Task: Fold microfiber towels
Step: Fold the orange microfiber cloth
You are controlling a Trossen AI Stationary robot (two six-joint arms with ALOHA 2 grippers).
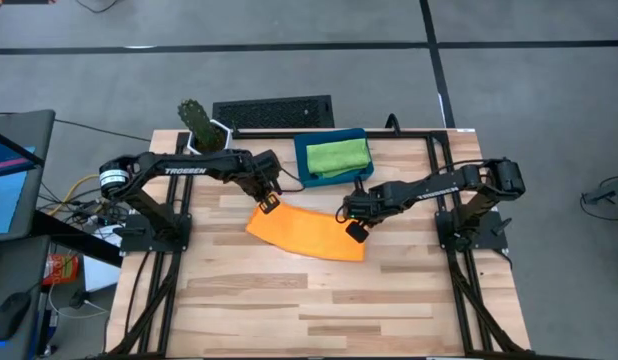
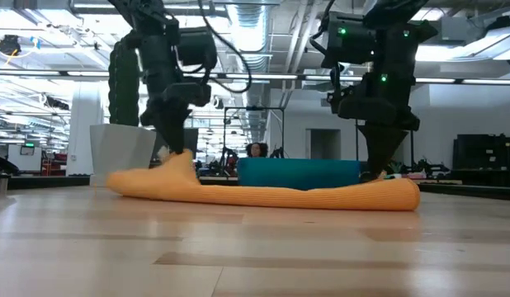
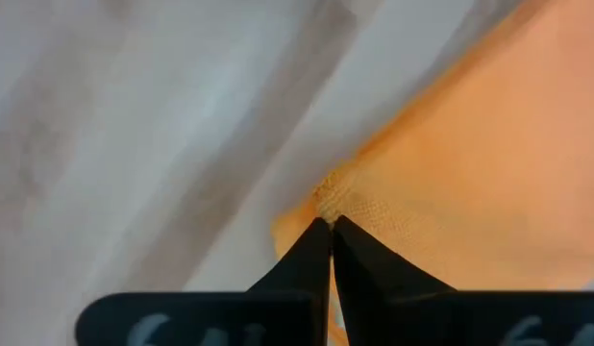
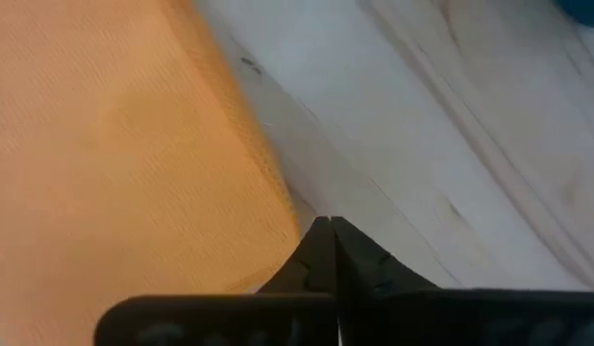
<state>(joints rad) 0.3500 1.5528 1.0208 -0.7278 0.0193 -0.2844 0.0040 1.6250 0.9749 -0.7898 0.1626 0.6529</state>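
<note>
An orange microfiber towel (image 1: pixel 304 232) lies spread on the wooden table, between my two grippers. My left gripper (image 1: pixel 268 203) is shut on the towel's far left corner, which stands a little above the table (image 2: pixel 182 162). My right gripper (image 1: pixel 355 228) is shut at the towel's right end (image 2: pixel 395 191), which lies on the table. A green towel (image 1: pixel 339 155) lies folded in the dark-blue tray (image 1: pixel 307 170) at the table's far edge. My left gripper pinches the orange towel's far left corner (image 3: pixel 334 197) between its two fingertips, coming steeply from above. That corner is raised into a small peak; the rest of the towel lies slack on the table. My right gripper has its shut fingertips at the towel's far right edge (image 4: pixel 289 223), pointing steeply down. The fingers hide how much cloth is between them. This end of the towel lies on the table.
A potted cactus (image 1: pixel 201 125) stands at the table's far left corner, close to my left arm. The tray sits just beyond the towel. The table's near half (image 1: pixel 319 310) is bare wood.
</note>
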